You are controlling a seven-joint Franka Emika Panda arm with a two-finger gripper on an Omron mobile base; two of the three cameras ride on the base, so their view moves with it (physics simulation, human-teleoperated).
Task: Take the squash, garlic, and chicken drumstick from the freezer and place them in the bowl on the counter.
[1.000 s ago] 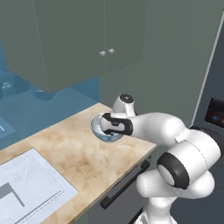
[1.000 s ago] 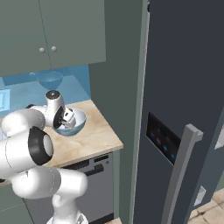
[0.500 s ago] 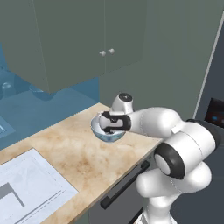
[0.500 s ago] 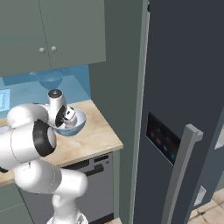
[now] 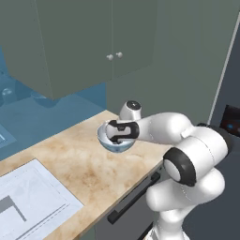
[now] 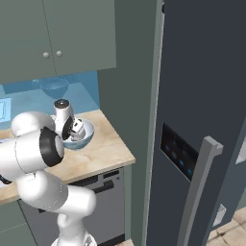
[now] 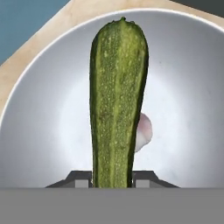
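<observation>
One squash pinched at its lower end in the gripper over the bowl; probably firm, smooth-skinned, slippery.

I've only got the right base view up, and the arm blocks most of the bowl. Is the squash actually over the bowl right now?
Observer: Yes. In the hand view the squash hangs straight above the white inside of the bowl.
Operator: Is the gripper holding it, or has it let go?
Observer: Holding. The gripper is shut on the squash's near end, one dark fingertip on each side.
Operator: Anything in the bowl already?
Observer: The garlic lies on the bowl's floor, its pinkish-white side peeking out from behind the squash.
Operator: Where does the bowl sit on the counter?
Observer: In the left base view the bowl stands on the counter near its far end.
</observation>
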